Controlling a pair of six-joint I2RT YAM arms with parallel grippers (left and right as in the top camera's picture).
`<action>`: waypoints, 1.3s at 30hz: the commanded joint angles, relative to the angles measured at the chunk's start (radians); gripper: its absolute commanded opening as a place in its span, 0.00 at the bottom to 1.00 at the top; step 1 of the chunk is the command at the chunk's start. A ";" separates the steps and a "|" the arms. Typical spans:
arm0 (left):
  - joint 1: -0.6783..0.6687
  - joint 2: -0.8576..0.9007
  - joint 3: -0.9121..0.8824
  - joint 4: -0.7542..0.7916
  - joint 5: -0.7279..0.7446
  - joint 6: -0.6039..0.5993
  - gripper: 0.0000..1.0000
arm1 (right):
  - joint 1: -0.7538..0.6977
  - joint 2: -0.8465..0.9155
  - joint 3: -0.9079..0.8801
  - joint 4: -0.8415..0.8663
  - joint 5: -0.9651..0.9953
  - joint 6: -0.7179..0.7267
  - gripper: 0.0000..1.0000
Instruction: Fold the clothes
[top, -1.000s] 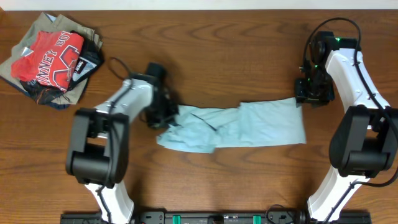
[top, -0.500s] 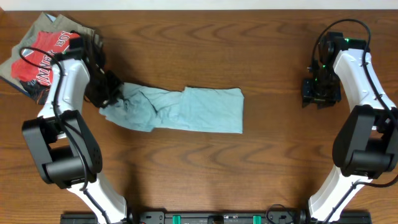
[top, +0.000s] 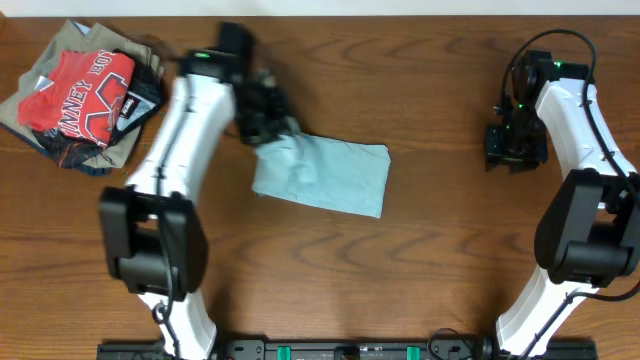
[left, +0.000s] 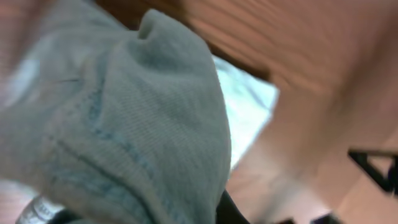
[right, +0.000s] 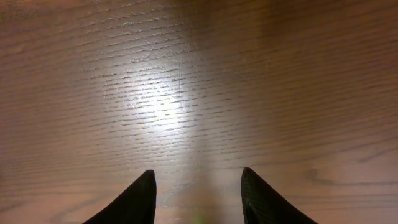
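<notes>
The clothes (top: 325, 175), one pale blue-grey garment, lie doubled over in the middle of the table. My left gripper (top: 268, 118) is shut on the garment's upper left corner, holding that end up over the rest. In the left wrist view the bunched fabric (left: 124, 124) fills most of the picture and hides the fingers. My right gripper (top: 514, 145) hangs open over bare wood at the far right, with nothing between its fingers (right: 140, 199).
A pile of other garments, with a red T-shirt (top: 80, 90) on top, lies at the back left corner. The right arm's base (top: 585, 240) stands at the front edge, right of centre.
The left arm has swung from the far left back toward the centre, carrying its end of the garment over the rest, which now lies shorter. The right arm has barely moved.
</notes>
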 joint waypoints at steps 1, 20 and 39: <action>-0.109 -0.001 0.014 0.051 0.023 -0.031 0.06 | -0.004 -0.019 0.018 0.000 0.005 0.013 0.43; -0.370 0.098 0.013 0.169 -0.100 0.008 0.34 | -0.004 -0.018 0.018 0.001 0.004 0.013 0.45; 0.010 0.022 0.013 0.182 -0.216 0.160 0.41 | 0.098 -0.018 0.018 0.112 -0.898 -0.429 0.53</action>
